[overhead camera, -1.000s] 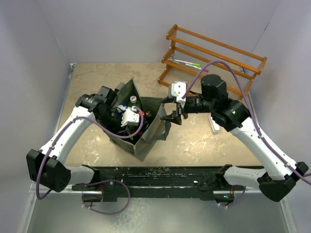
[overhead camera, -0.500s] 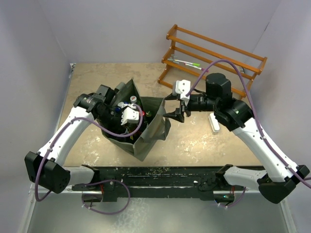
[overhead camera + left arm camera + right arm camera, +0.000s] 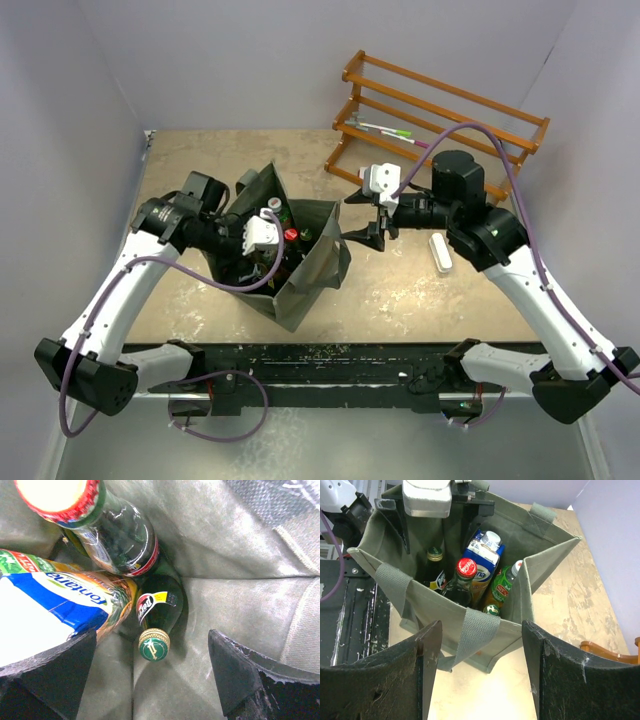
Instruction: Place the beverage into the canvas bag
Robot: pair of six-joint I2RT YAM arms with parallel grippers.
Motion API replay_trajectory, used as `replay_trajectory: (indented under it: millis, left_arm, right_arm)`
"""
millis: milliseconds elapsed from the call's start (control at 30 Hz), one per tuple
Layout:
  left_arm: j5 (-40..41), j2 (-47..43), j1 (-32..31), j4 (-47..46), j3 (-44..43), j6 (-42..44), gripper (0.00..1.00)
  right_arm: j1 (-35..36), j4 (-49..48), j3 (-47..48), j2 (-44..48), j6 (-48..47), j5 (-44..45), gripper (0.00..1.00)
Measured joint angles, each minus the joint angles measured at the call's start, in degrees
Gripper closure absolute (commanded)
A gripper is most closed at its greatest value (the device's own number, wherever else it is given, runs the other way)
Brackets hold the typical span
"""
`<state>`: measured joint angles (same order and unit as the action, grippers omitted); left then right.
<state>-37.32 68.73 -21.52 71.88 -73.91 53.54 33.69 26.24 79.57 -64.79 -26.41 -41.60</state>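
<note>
The dark grey-green canvas bag (image 3: 312, 268) stands open on the table; it also shows in the right wrist view (image 3: 437, 602). Inside it stand several drinks: a red-capped cola bottle (image 3: 466, 567), a blue-and-white carton (image 3: 482, 550), a green bottle (image 3: 506, 582) and a dark green bottle with a green-and-gold cap (image 3: 154, 644). My left gripper (image 3: 262, 233) is inside the bag's mouth, open and empty (image 3: 150, 680), with the green-capped bottle just below, between its fingers. My right gripper (image 3: 379, 224) is open and empty, a little right of the bag, facing its handle (image 3: 481, 630).
A wooden rack (image 3: 440, 115) with pens (image 3: 385, 129) stands at the back right. A small white object (image 3: 440, 252) lies on the table under my right arm. Grey walls close in the left, back and right sides.
My right gripper has barely moved, still just beside the bag's edge. My left arm has swung its elbow left and risen a little, its gripper still in the bag's mouth.
</note>
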Motion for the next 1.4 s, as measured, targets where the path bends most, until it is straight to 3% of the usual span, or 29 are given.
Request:
replay_trajectory:
  millis: [867,1167,1400]
  left_arm:
    - [0.9,-1.7,0.3,0.0,-13.6,-8.4,0.04]
    - [0.8,-2.0,2.8,-2.9,-15.0,-12.7,0.03]
    - [-0.4,-3.4,9.3,-8.5,-14.6,-18.5,0.02]
  right_arm:
    - [-6.4,-1.0,-0.4,0.0,2.0,-1.4,0.32]
    - [-9.5,-2.2,-0.8,0.6,3.8,-1.5,0.31]
    - [-10.9,-4.0,-2.9,0.8,5.7,-1.5,0.31]
